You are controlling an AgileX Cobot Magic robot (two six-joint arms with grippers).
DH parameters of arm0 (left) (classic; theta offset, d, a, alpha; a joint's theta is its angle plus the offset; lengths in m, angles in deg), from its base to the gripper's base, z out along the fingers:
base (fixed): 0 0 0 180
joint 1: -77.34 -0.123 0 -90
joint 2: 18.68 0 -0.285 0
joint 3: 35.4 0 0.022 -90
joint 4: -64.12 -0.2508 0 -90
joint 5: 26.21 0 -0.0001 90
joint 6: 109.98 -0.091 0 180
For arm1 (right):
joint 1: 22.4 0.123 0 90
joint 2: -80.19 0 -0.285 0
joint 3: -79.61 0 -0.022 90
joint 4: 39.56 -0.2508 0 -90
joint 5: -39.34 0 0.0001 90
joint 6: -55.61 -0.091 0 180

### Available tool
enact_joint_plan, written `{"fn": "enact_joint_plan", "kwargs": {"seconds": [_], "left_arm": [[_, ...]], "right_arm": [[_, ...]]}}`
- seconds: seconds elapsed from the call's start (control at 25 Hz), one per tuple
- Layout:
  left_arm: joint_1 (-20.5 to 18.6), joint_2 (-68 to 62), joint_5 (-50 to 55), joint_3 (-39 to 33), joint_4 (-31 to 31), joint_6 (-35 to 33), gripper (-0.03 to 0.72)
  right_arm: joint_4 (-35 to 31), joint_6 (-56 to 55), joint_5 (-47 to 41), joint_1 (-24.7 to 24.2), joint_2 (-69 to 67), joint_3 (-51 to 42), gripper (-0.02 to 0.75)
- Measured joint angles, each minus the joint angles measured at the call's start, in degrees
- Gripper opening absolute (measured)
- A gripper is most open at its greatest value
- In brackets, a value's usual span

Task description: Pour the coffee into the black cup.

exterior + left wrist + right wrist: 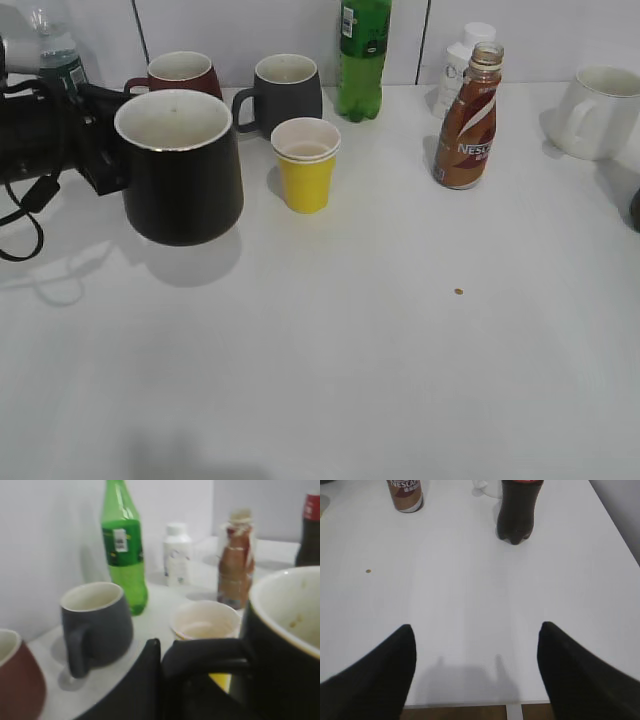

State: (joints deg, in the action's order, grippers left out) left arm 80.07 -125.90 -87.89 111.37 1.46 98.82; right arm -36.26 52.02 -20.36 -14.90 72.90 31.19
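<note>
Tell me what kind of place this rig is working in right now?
Probably a lab or test tabletop staged like a drinks counter: a plain white table against a white panelled wall, set with several mugs such as the black cup and bottled drinks, including the coffee bottle.

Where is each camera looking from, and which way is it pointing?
Exterior view: in front of the table, looking down at a slant toward the back wall; the left arm holds the black cup by its handle.
Left wrist view: on the left arm, looking past the left pincer at the grey mug and green bottle.
Right wrist view: on the right arm, looking down the table; the open right pincer frames it.
All three show the Nescafe bottle.
</note>
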Motion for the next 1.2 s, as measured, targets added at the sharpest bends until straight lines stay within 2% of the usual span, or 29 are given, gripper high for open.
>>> {"fn": "enact_joint_plan", "kwargs": {"seconds": [0.32,0.52,0.68,1.0,1.2], "left_arm": [[0.0,0.0,0.0,0.0,-2.2,0.8,0.034],[0.0,0.0,0.0,0.0,-2.4,0.9,0.034],[0.0,0.0,0.0,0.0,-2.4,0.9,0.034],[0.0,0.0,0.0,0.0,-2.4,0.9,0.034],[0.0,0.0,0.0,0.0,-2.4,0.9,0.034]], "right_arm": [[0.0,0.0,0.1,0.0,-0.1,0.0,0.589],[0.0,1.3,2.5,-0.1,-8.2,0.8,0.589],[-0.9,2.9,16.6,-0.1,-18.0,2.3,0.589],[-7.2,5.2,45.1,-0.2,-36.3,2.3,0.589],[-7.1,7.0,66.5,0.0,-44.4,-4.2,0.589]]}}
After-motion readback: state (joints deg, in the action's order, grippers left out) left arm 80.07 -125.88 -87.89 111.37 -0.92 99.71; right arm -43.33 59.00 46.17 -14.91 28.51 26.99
